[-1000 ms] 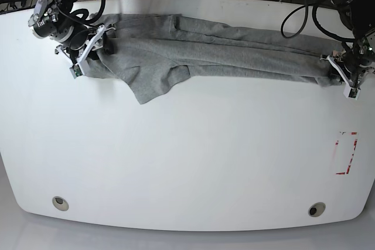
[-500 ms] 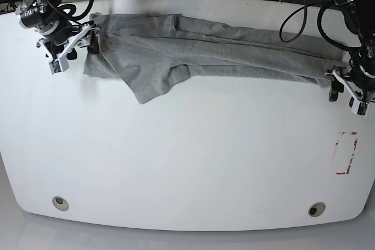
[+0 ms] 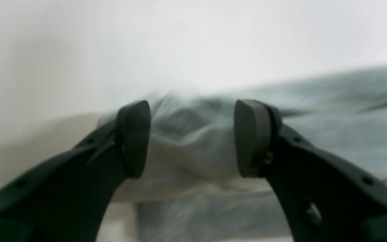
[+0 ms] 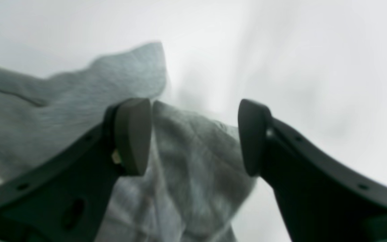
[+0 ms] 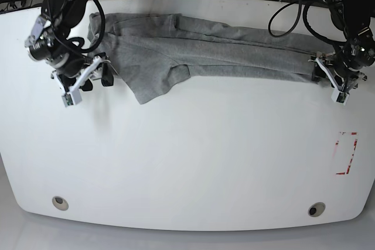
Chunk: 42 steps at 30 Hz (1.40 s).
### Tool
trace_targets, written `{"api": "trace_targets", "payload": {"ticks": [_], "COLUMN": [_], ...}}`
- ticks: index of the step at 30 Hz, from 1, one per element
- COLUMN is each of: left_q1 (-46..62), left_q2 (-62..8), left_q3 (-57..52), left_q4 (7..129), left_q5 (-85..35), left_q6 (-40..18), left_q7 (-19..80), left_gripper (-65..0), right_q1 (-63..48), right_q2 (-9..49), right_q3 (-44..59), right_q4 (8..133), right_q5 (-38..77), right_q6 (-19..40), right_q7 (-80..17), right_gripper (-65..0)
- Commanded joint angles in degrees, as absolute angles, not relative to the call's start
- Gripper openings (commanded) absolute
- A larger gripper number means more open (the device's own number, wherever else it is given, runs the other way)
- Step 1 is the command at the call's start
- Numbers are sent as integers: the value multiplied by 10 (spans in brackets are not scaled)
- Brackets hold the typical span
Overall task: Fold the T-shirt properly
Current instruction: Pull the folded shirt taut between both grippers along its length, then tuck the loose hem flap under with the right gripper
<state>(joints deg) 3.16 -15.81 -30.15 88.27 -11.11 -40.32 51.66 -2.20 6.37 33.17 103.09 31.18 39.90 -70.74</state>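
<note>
The grey T-shirt (image 5: 222, 54) lies as a long, creased band across the far half of the white table (image 5: 187, 156), with a flap hanging toward me left of centre. My right gripper (image 5: 92, 80) stands open at the band's left end. In the right wrist view its jaws (image 4: 193, 136) straddle a bunched corner of the T-shirt (image 4: 62, 111) without pinching it. My left gripper (image 5: 330, 81) is open at the band's right end. There the T-shirt (image 3: 331, 134) lies behind and between the spread jaws of the left gripper (image 3: 192, 137).
A red-outlined rectangle (image 5: 345, 153) is marked near the table's right edge. Two round holes (image 5: 60, 203) (image 5: 316, 209) sit near the front edge. Cables (image 5: 293, 10) hang behind the far edge, close to the left arm.
Both grippers opened and let go of the shirt's ends, drew away, then returned. The right one now sits lower at the left end; the left one is back against the right end.
</note>
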Motion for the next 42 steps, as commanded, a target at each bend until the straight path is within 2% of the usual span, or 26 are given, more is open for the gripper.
{"api": "trace_targets", "payload": {"ticks": [1, 8, 14, 32, 34, 35, 39, 42], "left_q1": [24, 39, 51, 85, 85, 85, 85, 84], "left_q2": [-172, -173, -171, -155, -155, -155, -155, -155], "left_q3": [-306, -339, -342, -345, -345, -345, -345, -344], "left_q4": [867, 847, 848, 849, 849, 849, 849, 849], "left_q5": [-110, -109, -109, -109, -109, -109, -109, -109], "left_q6": [-400, -400, -400, -400, -400, -400, -400, -400], "left_q7": [508, 508, 508, 508, 508, 508, 508, 508], "left_gripper": [-285, -285, -285, -285, -285, -285, -285, -285], "right_q1": [4, 65, 73, 75, 78, 78, 82, 87], "right_q2": [69, 70, 58, 52, 51, 51, 50, 50], "right_q3": [306, 244, 181, 143, 143, 143, 143, 143], "right_q4": [992, 879, 870, 769, 770, 770, 770, 774], "right_q5": [298, 239, 240, 234, 234, 234, 234, 239], "right_q6": [400, 400, 400, 400, 400, 400, 400, 400], "right_q7": [-696, -673, -672, -601, -601, -601, -601, -601], "right_gripper": [-263, -263, -263, -273, -317, -369, -650, -650]}}
